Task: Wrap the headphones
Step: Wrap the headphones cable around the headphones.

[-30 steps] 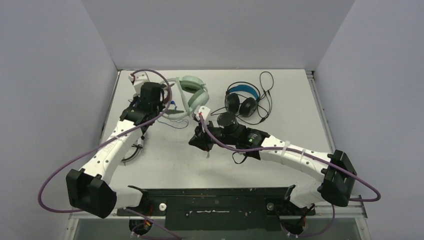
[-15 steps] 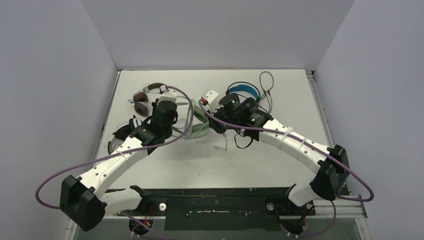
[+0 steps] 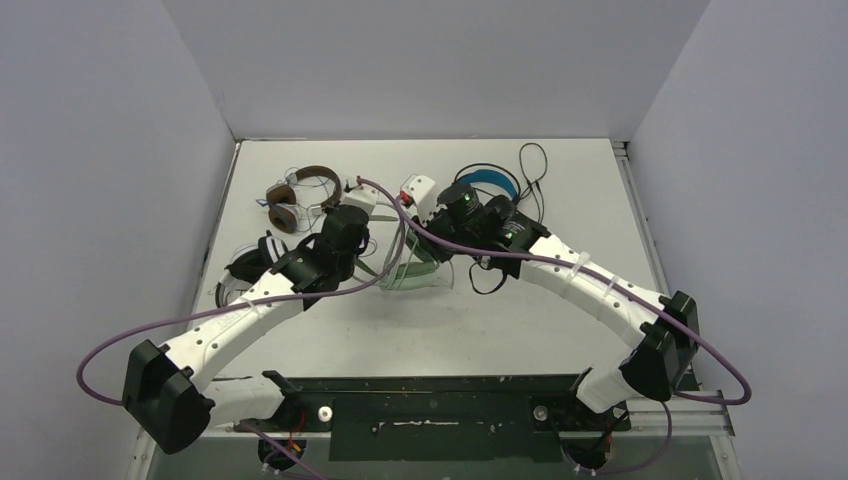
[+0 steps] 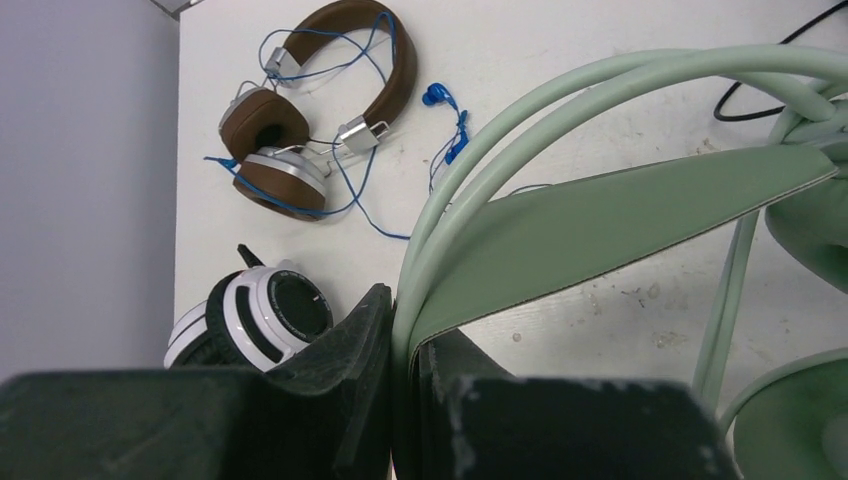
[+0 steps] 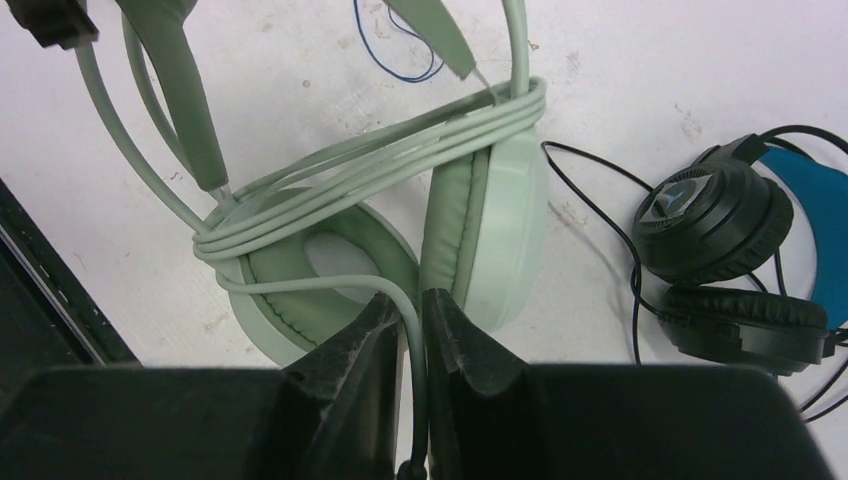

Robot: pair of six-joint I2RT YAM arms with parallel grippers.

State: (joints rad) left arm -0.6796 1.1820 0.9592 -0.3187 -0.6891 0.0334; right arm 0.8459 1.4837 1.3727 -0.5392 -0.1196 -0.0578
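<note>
The mint green headset (image 3: 412,272) is held between both arms above the table's middle. My left gripper (image 4: 405,330) is shut on its headband (image 4: 620,215). My right gripper (image 5: 412,310) is still part open around its green cord (image 5: 405,300), which runs in several turns round the ear cups (image 5: 490,225). The brown headset (image 3: 298,195) with its blue cord lies at the back left; it also shows in the left wrist view (image 4: 320,120). The white, black-striped headset (image 4: 255,315) lies at the left edge. The black headset with blue headband (image 3: 487,185) lies behind my right gripper; it also shows in the right wrist view (image 5: 735,260).
The black headset's loose black cord (image 3: 533,185) loops toward the back right. Walls close the table on the left, back and right. A black rail (image 3: 430,400) runs along the near edge between the arm bases.
My left arm has swung toward the table's middle and my right gripper has moved back and to the right. The green headset has gone from the back centre to between the two grippers, with its cord now round the cups.
</note>
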